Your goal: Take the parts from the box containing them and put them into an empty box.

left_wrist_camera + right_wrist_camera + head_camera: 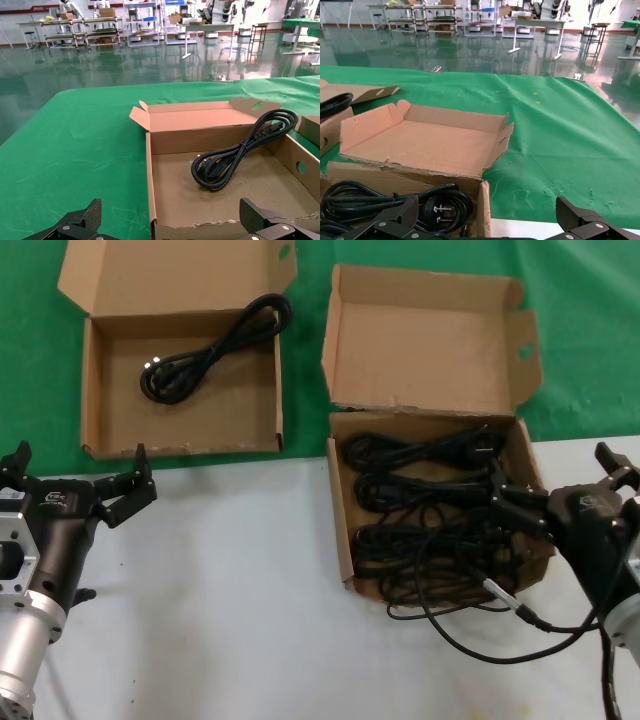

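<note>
Several looped black power cords (430, 510) fill the squarish brown box (341, 530) with the tall lid, at right; their plugs (437, 210) show in the right wrist view. My right gripper (555, 475) is open and straddles that box's right wall (484, 207), one finger over the cords, one outside. The wider, shallower box (100, 390) at left holds one black cord (205, 350), also seen in the left wrist view (240, 150). My left gripper (78, 468) is open and holds nothing, just in front of that box's near left corner (152, 220).
Both boxes lie where the green cloth (580, 340) meets the white tabletop (230, 590). My own black cable with a silver connector (503, 597) trails over the white top beside the squarish box's front right corner.
</note>
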